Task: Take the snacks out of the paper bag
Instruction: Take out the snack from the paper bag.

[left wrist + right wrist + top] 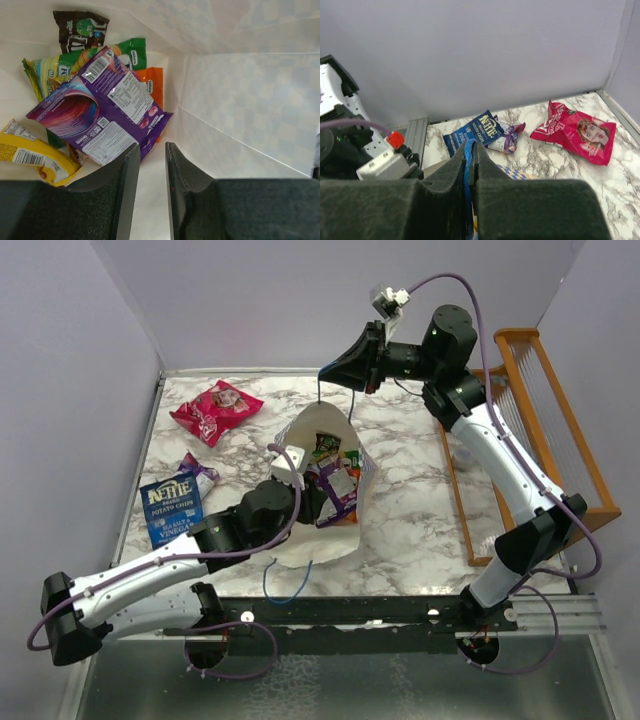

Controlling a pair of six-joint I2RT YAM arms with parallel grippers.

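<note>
Two pincers are at the paper bag (300, 435); the right gripper (470, 149) is above the bag's far rim, its fingers pressed together on the blue cord handle (467, 172), which runs straight down to that rim; the left gripper (152, 146) reaches inside the bag, its jaws a narrow gap apart with nothing between them; the large purple packet (100, 115) lies inside the bag just beyond the left fingertip, touching it or nearly so; around it, deeper in the bag, lie a yellow packet (30, 155), a green pack (132, 52), an orange pack (154, 85) and a brown pack (80, 30); outside the bag, on the left arm's side, the pink-red bag (215, 410), the dark blue chips bag (172, 505) and a small purple pack (200, 472) lie on the marble table (420, 530).
</note>
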